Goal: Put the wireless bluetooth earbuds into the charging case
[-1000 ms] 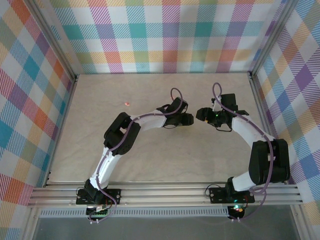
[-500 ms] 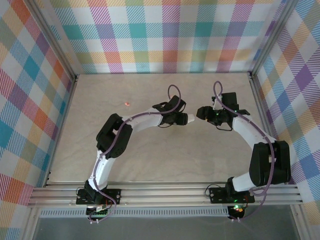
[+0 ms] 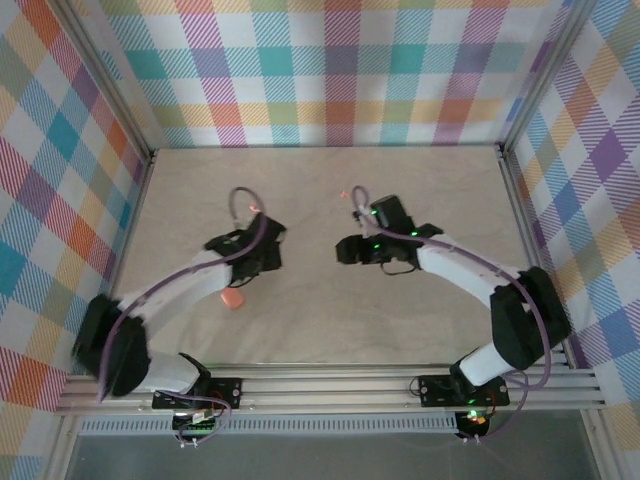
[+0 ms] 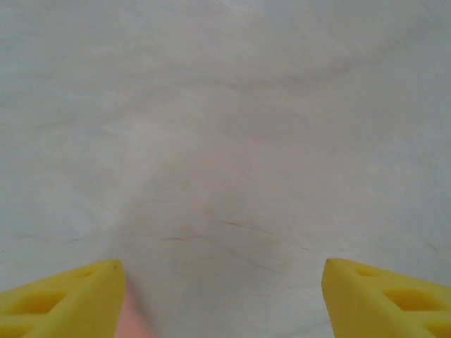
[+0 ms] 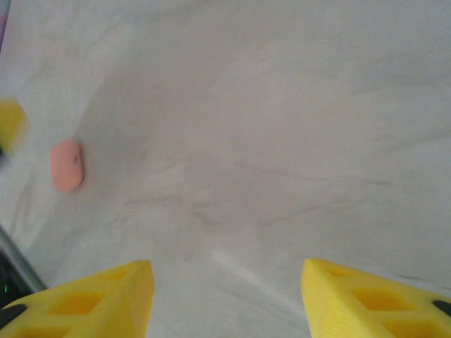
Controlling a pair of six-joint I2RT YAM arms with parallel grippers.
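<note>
— What do we record from the overhead view?
— We note the left gripper (image 3: 248,272) low over the pale table (image 3: 300,330), left of centre. The pink charging case (image 3: 233,299) lies on the table just beside it, on the near side. The right gripper (image 3: 345,250) sits right of centre and points toward the left one, the two well apart. A tiny salmon-pink earbud (image 3: 343,194) lies on the table on the far side of the right wrist, well apart from the pink charging case. From this height we cannot tell how either pair of jaws stands.
— And the left wrist view?
— We find the left gripper (image 4: 224,282) released. Its yellow fingertips (image 4: 77,296) stand wide apart with bare table between them. A sliver of pink (image 4: 134,322) shows at the bottom edge beside the left-hand fingertip; we cannot tell whether they touch.
— The right wrist view?
— The right gripper (image 5: 225,282) is also released, with only table between its fingertips. The pink charging case (image 5: 67,165) lies to the left, well clear of them. We see a blurred yellow patch (image 5: 10,120) at the left edge, near the case, and cannot identify it
</note>
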